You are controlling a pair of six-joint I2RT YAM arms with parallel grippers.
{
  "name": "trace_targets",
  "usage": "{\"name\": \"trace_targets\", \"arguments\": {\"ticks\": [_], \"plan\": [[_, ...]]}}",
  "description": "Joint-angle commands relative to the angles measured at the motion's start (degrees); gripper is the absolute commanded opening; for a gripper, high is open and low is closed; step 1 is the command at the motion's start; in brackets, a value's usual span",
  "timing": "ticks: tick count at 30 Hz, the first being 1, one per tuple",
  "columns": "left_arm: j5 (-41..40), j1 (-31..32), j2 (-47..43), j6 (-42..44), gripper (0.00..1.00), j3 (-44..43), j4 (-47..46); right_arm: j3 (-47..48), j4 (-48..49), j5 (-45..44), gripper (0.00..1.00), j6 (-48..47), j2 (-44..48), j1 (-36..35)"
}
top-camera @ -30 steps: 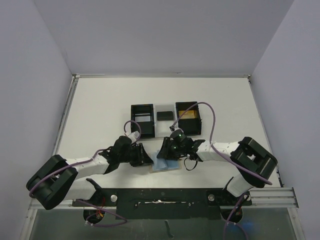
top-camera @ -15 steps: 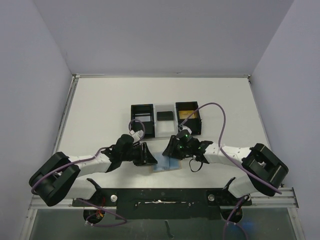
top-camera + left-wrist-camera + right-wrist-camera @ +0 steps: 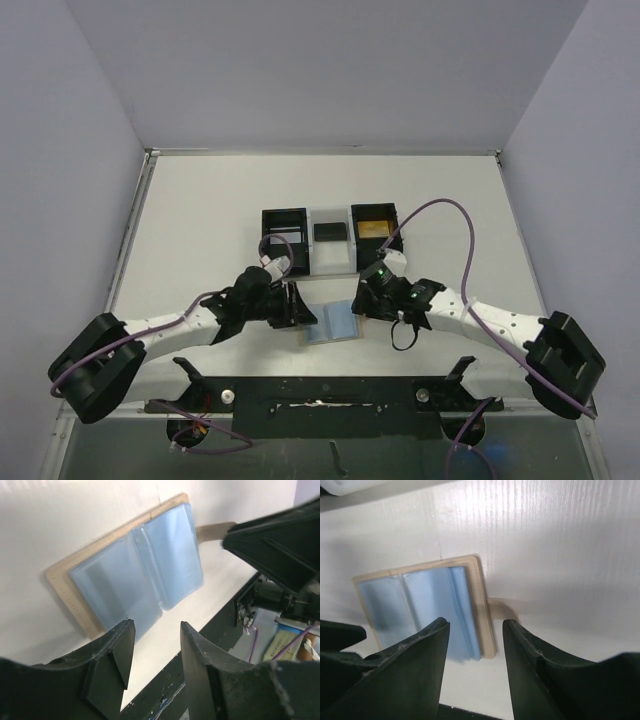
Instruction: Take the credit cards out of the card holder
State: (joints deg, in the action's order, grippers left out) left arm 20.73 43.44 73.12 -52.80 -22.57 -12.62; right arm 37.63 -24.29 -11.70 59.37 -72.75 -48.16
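Note:
The card holder (image 3: 334, 323) lies open and flat on the table between my two grippers, a tan square with two blue-grey panels. It also shows in the left wrist view (image 3: 135, 575) and in the right wrist view (image 3: 422, 605), with its tan tab (image 3: 503, 608) sticking out on one side. The panels show plain blue-grey, and I see no card in them. My left gripper (image 3: 301, 312) is open and empty just left of the holder. My right gripper (image 3: 362, 302) is open and empty just right of it. Neither touches it.
A black three-compartment tray (image 3: 398, 250) stands behind the holder. Its left compartment holds a pale card (image 3: 284, 236), the middle a dark card (image 3: 330, 231), the right a gold one (image 3: 373, 228). The black base rail (image 3: 330, 392) runs along the near edge.
My right gripper has drawn back to the right off the holder, and its arm has swung outward. My left gripper has edged slightly toward the holder. The holder stays open in place.

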Motion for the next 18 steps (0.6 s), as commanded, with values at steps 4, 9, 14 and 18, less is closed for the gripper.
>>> {"name": "trace_targets", "arguments": {"ticks": [4, 9, 14, 18], "plan": [[-19.8, -0.4, -12.5, 1.7, 0.47, -4.8, 18.3, 3.5, 7.8, 1.4, 0.52, -3.5, 5.9, -2.0], [-29.2, -1.1, -21.9, -1.5, 0.52, -4.2, 26.6, 10.9, 6.8, -1.0, 0.56, -3.8, -5.9, -7.6], [-33.6, -1.5, -29.4, -3.1, 0.55, -3.2, 31.6, 23.0, -3.6, -9.2, 0.60, -4.5, -15.7, -13.7], [-35.4, -1.8, -32.7, -3.4, 0.55, -2.6, 33.1, 26.3, -4.0, -7.4, 0.62, -6.9, -20.5, -14.5]]}}
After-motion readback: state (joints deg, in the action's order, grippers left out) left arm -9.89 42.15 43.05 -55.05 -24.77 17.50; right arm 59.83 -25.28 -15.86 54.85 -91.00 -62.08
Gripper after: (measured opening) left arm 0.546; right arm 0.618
